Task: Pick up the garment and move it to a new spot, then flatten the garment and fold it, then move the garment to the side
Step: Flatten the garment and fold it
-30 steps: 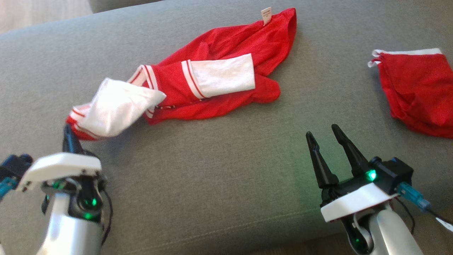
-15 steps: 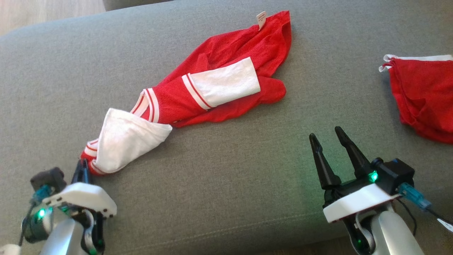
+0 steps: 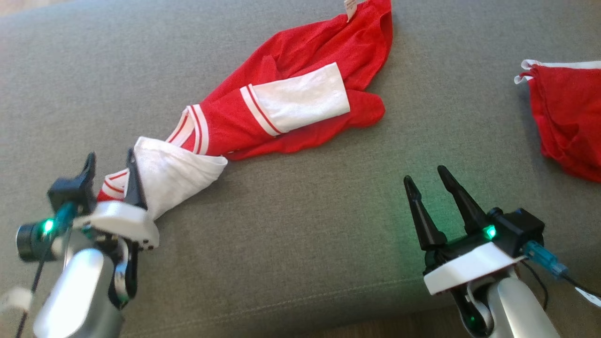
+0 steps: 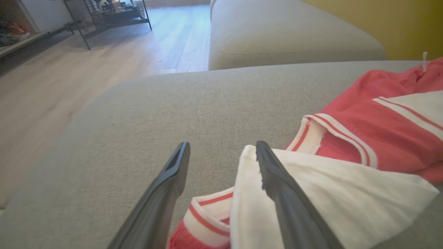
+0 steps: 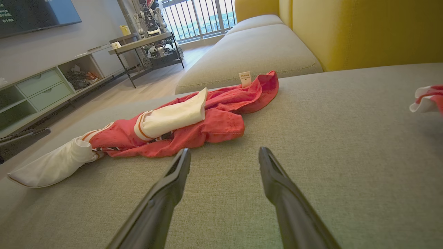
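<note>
The garment [image 3: 291,101] is a red jersey with white sleeves and striped cuffs, stretched out in a crumpled line across the grey sofa seat [image 3: 300,225]. Its near white sleeve end [image 3: 164,176] lies at my left gripper [image 3: 109,163], which stands open, the striped cuff [image 4: 211,214] lying between its fingers with nothing pinched. In the left wrist view the right finger [image 4: 287,204] overlaps the white sleeve. My right gripper [image 3: 426,176] is open and empty over bare cushion, well short of the garment [image 5: 193,121] in the right wrist view.
A second red and white cloth [image 3: 566,112] lies at the right edge of the seat. Another grey cushion [image 5: 252,48] and a yellow backrest [image 5: 363,31] stand beyond. Wooden floor [image 4: 69,76] lies past the seat's left end.
My left gripper has gone from shut on the sleeve end to open, letting the garment go after dragging it toward me. The right gripper has stayed still.
</note>
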Controlling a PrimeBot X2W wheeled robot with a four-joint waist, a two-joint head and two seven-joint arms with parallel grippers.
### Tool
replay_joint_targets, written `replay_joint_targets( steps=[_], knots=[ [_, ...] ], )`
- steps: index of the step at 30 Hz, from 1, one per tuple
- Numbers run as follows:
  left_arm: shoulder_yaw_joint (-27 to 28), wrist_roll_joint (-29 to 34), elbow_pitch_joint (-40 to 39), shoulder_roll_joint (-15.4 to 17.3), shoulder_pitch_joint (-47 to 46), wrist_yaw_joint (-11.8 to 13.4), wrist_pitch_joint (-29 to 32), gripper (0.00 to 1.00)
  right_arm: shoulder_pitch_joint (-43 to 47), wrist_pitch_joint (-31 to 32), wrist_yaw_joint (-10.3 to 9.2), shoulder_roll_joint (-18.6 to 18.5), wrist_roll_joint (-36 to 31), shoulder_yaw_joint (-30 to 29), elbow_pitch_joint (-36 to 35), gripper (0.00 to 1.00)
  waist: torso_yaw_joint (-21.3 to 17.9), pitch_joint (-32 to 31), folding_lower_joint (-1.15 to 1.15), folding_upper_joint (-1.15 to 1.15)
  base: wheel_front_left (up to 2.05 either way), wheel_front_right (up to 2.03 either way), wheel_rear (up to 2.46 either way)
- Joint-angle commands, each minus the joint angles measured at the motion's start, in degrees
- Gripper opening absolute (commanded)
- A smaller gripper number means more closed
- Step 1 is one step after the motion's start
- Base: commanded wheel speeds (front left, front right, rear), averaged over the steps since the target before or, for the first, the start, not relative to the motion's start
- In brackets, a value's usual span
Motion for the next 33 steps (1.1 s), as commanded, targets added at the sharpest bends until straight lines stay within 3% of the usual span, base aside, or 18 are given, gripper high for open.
replay_joint_targets(
  steps=[1, 13, 19, 27, 29, 31, 33],
  knots=[
    [1.58, 0.35, -0.83, 2.31, -3.38, -0.48, 1.38, 1.0, -2.07, -0.54, -0.02, -0.44, 0.22, 1.66, -1.74, 1.0, -0.33, 0.42, -0.01, 0.0, 0.0, 0.0, 0.0],
    [-1.84, 0.87, 9.11, 6.68, -12.36, -5.7, 13.36, 1.0, -3.4, -0.54, -0.02, -0.44, 1.18, 2.91, -1.43, 1.0, -2.88, 2.47, -0.01, 0.0, 0.0, 0.0, 0.0],
    [-4.25, 0.46, 10.57, 8.52, -15.23, -10.2, 19.4, 1.0, -4.08, -0.54, -0.02, -0.44, 1.64, 2.94, -1.44, 1.0, -3.78, 3.43, -0.01, 0.0, 0.0, 0.0, 0.0],
    [-4.81, -0.31, 10.13, 9.68, -13.45, -9.77, 24.15, 1.0, -4.12, -0.54, -0.02, -0.44, 2.29, 2.74, -1.61, 1.0, -4.52, 3.56, -0.01, 0.0, 0.0, 0.0, 0.0],
    [-4.73, -0.96, 9.82, 9.76, -12.84, -9.61, 25.71, 0.86, -4.21, -0.54, -0.02, -0.44, 2.41, 2.7, -1.67, 1.0, -4.68, 3.65, -0.01, 0.0, 0.0, 0.0, 0.0],
    [-4.45, -2.15, 8.91, 9.53, -12.17, -9.69, 27.24, 0.55, -4.27, -0.54, -0.02, -0.44, 2.46, 2.5, -1.78, 1.0, -4.75, 3.67, -0.01, 0.0, 0.0, 0.0, 0.0],
    [-4.49, -2.82, 7.68, 9.59, -11.31, -9.61, 28.74, 0.4, -4.26, -0.54, -0.02, -0.44, 2.46, 2.29, -1.86, 1.0, -4.8, 3.64, -0.01, 0.0, 0.0, 0.0, 0.0]
  ],
)
